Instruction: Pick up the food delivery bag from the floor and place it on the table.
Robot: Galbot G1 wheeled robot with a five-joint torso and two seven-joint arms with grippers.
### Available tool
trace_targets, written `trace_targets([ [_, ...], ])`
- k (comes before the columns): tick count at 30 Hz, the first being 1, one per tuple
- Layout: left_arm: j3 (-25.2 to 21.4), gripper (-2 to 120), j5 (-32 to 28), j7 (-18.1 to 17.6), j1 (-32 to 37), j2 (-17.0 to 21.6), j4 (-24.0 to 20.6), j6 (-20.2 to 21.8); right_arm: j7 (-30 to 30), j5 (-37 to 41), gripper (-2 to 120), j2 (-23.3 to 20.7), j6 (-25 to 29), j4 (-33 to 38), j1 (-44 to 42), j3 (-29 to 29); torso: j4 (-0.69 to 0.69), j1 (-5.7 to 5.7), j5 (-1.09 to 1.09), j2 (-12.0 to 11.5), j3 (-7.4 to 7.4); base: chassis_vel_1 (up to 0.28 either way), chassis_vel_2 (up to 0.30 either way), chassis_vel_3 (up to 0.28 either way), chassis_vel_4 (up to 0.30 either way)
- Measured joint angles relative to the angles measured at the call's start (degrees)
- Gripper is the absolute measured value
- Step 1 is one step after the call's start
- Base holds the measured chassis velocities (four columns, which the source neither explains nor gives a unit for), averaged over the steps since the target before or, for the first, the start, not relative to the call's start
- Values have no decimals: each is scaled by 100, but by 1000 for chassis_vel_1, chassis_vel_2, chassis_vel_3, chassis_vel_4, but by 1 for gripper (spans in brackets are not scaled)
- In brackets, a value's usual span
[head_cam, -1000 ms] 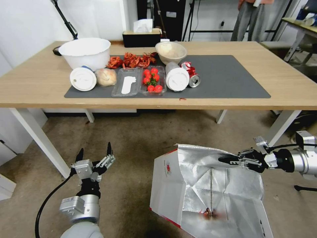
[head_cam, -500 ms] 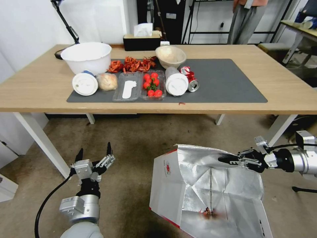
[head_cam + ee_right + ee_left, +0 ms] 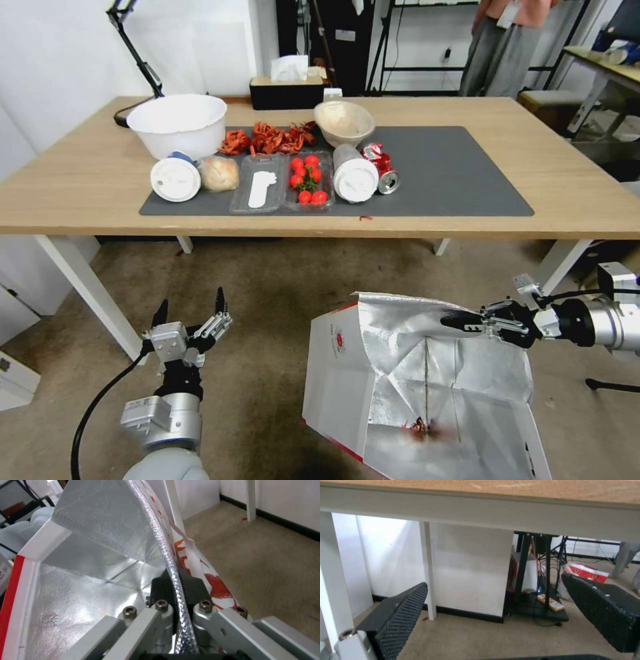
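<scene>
1. Bag [image 3: 373,380] sits open-mouthed below the near edge of the surface [image 3: 587,193], on or barely off the floor [image 3: 280,300] – can't tell which. Right gripper [image 3: 457,323] has its fingers pinching the bag's far rim, foil inside, paper outside.
2. Left gripper [image 3: 190,308] hangs low, left of the bag and well apart from it, fingers spread, holding nothing.
3. Risk: one thin-edge pinch carries the whole bag. Rim looks crinkly and slick; I'd guess it could slip out or tear on the lift.
4. Risk: held at one side only, bag will prob. tilt and swing. Something small and reddish lies at the bottom and could tumble out.
5. Risk: bag is below the surface edge. Raised too close, it may snag the underside.
6. Risk: left half of the mat [image 3: 460,173] is crowded; a wide bag set there would knock things. Right third is bare, so safer.
7. Count, on the mat: 2 bowls – big white [image 3: 177,124], smaller beige [image 3: 344,123]; 2 lidded cups lying over [image 3: 175,179] [image 3: 355,175]; 1 crushed can [image 3: 383,170]; 2 clear trays, one with tomatoes [image 3: 309,175]; 1 pile of red shells [image 3: 270,138]; 1 roundish pale lump in wrap [image 3: 219,173].
8. Behind the mat: 1 tissue box [image 3: 288,88]. Bags: 1.
</scene>
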Motion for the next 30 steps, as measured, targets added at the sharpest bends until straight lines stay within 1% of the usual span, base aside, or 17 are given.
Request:
trace_targets([
  [6, -12, 100, -17, 0, -6, 31, 1, 0, 1, -13, 0, 11, 4, -11, 5, -1, 0, 61, 0, 161, 97, 0, 0, 0, 0],
  [15, -7, 100, -19, 0, -10, 31, -1, 7, 0, -22, 0, 22, 5, -11, 5, -1, 0, 125, 0, 333, 205, 0, 0, 0, 0],
  [21, -9, 100, -14, 2, -6, 32, -7, 9, -8, -31, 0, 23, 5, -8, 1, -1, 0, 202, 0, 511, 308, 0, 0, 0, 0],
  [27, -7, 100, -13, 0, 3, 30, -20, 9, -9, -41, 0, 32, 5, 6, -1, -1, 0, 244, 0, 626, 379, 0, 0, 0, 0],
  [30, -8, 100, -14, -2, 5, 30, -22, 9, -9, -47, 0, 40, 5, 15, -4, -1, 0, 283, 0, 716, 434, 0, 0, 0, 0],
])
